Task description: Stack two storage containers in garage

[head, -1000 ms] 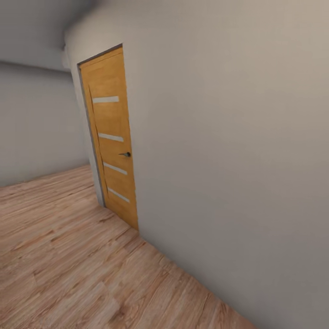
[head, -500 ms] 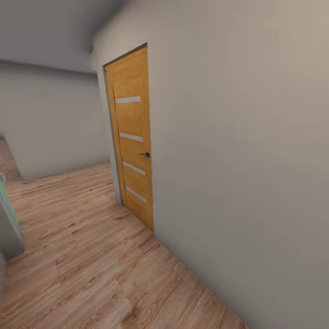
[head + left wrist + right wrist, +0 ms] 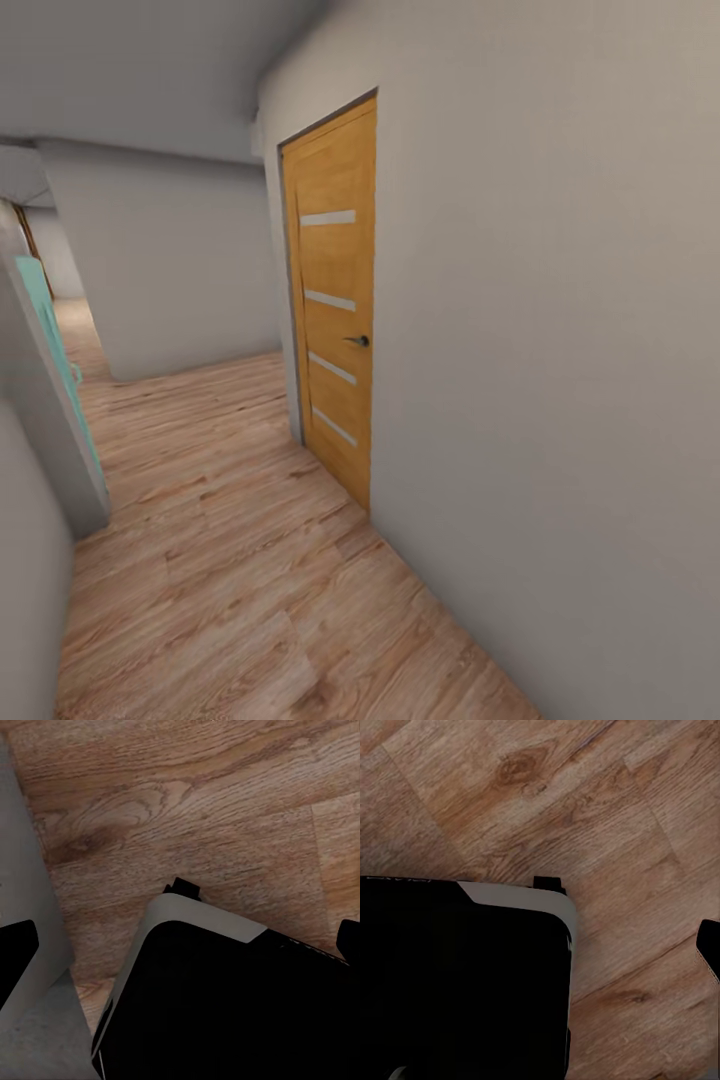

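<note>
Storage containers: their whereabouts cannot be told from these pictures, which look along a corridor.
Right-hand wall [image 3: 560,350]: plain pale grey, running close along the robot's right side and away into the distance.
Wood-plank floor [image 3: 230,560]: light brown boards reaching down the passage; the same boards lie under both wrist cameras.
Far wall [image 3: 170,260]: pale grey, crossing the end of the passage, with an opening to its left.
Door [image 3: 335,300]: orange wood, set in the right-hand wall, shut, with four pale horizontal strips.
Robot base [image 3: 225,1012]: black body with a pale grey rim, resting on the boards; it also appears in the right wrist view [image 3: 457,975].
Teal panel [image 3: 55,350]: narrow, upright, against a grey wall corner on the left.
Left gripper [image 3: 181,949]: fingertips [image 3: 15,960] spread wide, holding nothing.
Right gripper [image 3: 540,952]: one dark fingertip [image 3: 709,945] is visible; its spread cannot be told.
Door handle [image 3: 358,341]: small, dark, at the door's right edge.
</note>
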